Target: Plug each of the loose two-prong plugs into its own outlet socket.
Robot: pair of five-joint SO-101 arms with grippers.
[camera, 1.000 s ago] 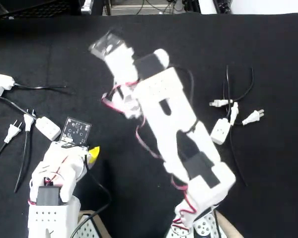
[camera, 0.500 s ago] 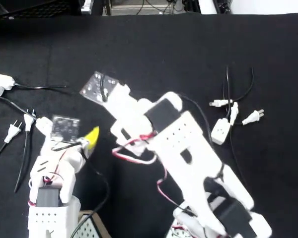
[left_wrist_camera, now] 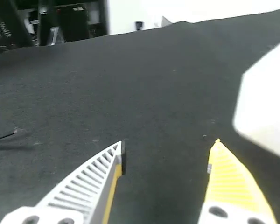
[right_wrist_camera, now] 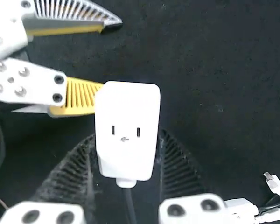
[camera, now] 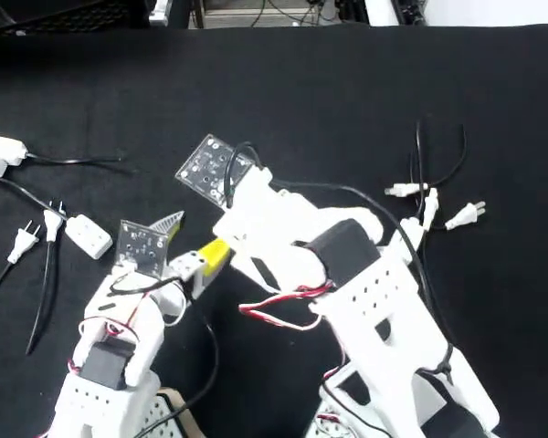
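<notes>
My right gripper (right_wrist_camera: 127,144) clamps the socket block (right_wrist_camera: 126,116) by its flat sides, over the tabletop (camera: 347,91) left of middle; my left gripper (left_wrist_camera: 169,144) sits spread beside it. I judge it light and slick (its cord (right_wrist_camera: 129,205) may tug).

Surface (camera: 365,82): matt black cloth, faintly napped. Outlet socket (right_wrist_camera: 126,116): smooth white plastic with a slight sheen. Right gripper (right_wrist_camera: 127,144): black ribbed plastic. Left gripper (left_wrist_camera: 169,144): ribbed plastic, one finger yellow, the other pale grey. Arm shells (camera: 384,301): matt white plastic. Loose plug (camera: 466,215), 3 o'clock: smooth white plastic.
</notes>
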